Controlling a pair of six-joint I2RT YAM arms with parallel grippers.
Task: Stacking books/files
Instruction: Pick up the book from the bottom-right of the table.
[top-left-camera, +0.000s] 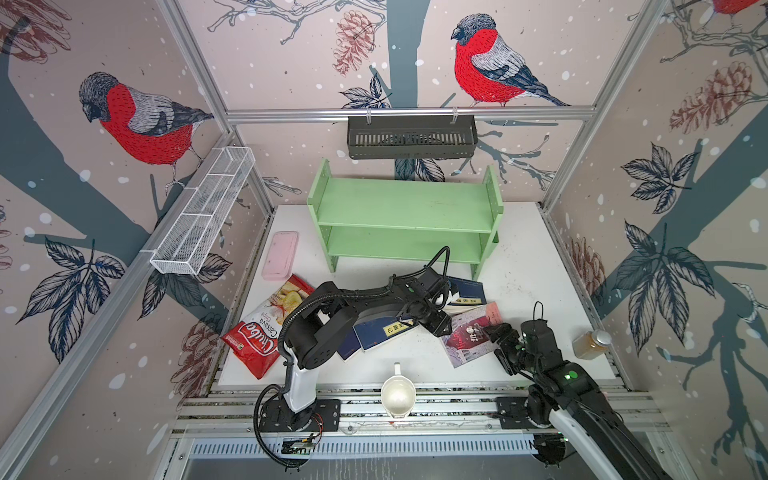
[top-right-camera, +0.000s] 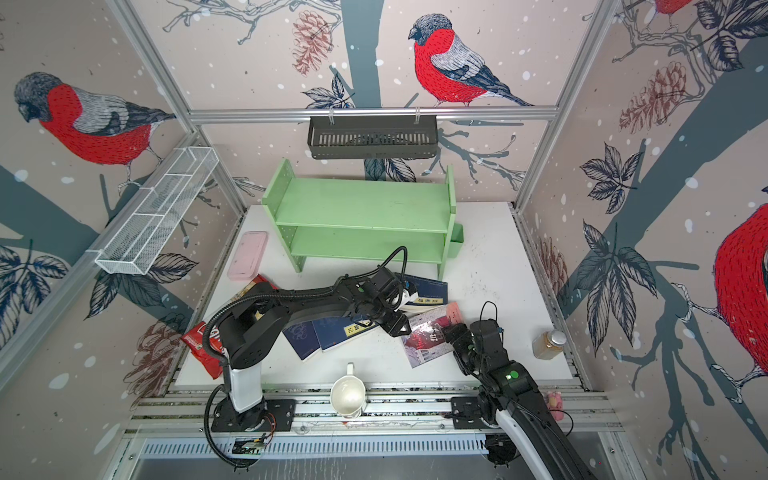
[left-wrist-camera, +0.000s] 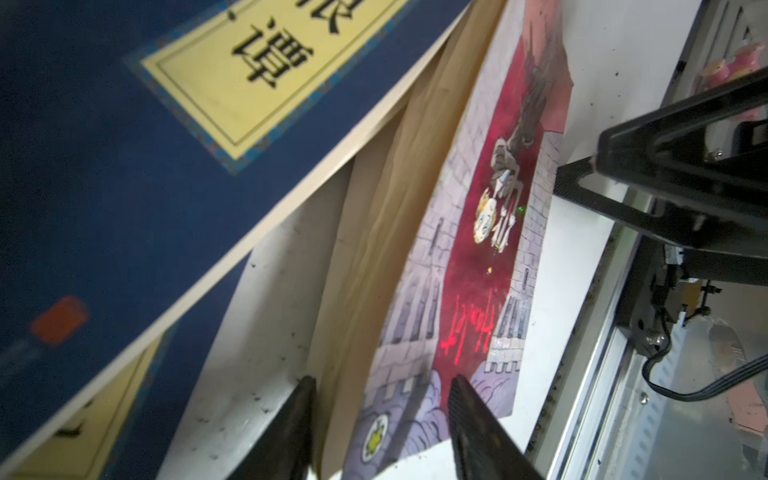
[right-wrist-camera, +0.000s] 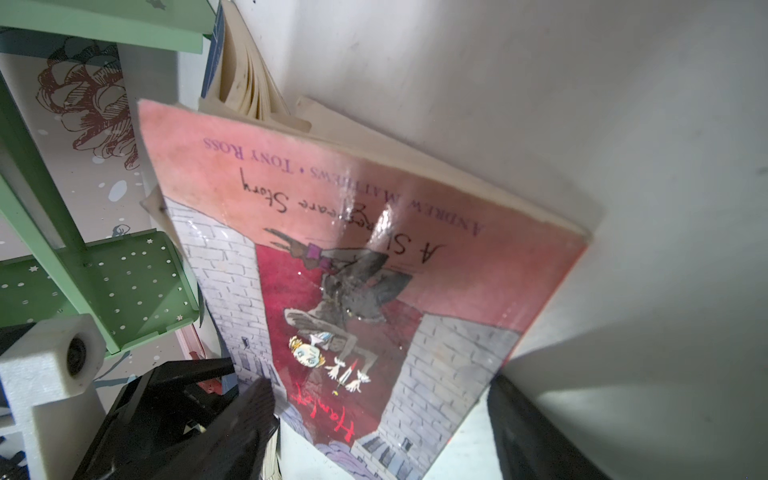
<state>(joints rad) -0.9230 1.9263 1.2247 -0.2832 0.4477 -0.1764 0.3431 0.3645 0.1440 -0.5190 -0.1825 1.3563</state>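
Lying on the white table beside the navy paperbacks, the pink-and-red book seems next for stacking. Our left gripper straddles its page edge, half-closed, and it does not grip yet. Our right gripper stands wide and empty at the opposite corner, probably steadying it.

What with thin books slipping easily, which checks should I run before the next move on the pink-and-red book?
1. Left gripper lined up at the pink-and-red book edge: ok.
2. Left jaws clamped on it: not ok, they stand apart.
3. Right gripper at the book, jaws open: ok.
4. Book clear of the neighbouring navy book: cannot tell.
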